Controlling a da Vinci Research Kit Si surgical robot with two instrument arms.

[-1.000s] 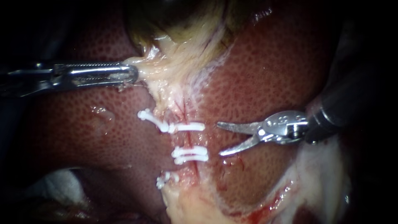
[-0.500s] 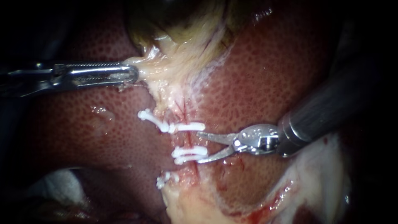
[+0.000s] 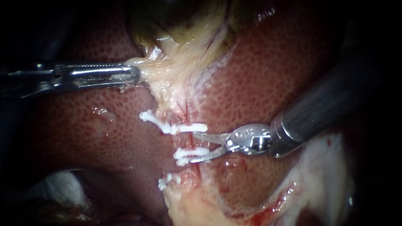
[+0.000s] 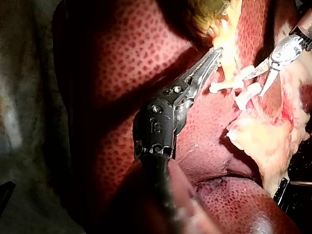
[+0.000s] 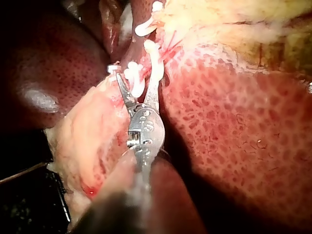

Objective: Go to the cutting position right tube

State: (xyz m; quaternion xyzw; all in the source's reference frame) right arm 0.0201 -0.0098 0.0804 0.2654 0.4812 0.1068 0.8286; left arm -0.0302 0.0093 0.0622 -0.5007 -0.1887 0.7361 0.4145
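Open scissors of right instrument (image 3: pixel 190 147) astride tube (image 3: pixel 189 141) between 2 clips (image 3: pixel 193 127); left instrument (image 3: pixel 135 75) apparently tight on pale tissue (image 3: pixel 167 71).

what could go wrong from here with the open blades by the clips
The right instrument has its blades open close to the upper clip and the lower clips; closing here might nick or dislodge one. The left instrument, shut on pale tissue, appears to hold it taut; a cut tube might spring back.
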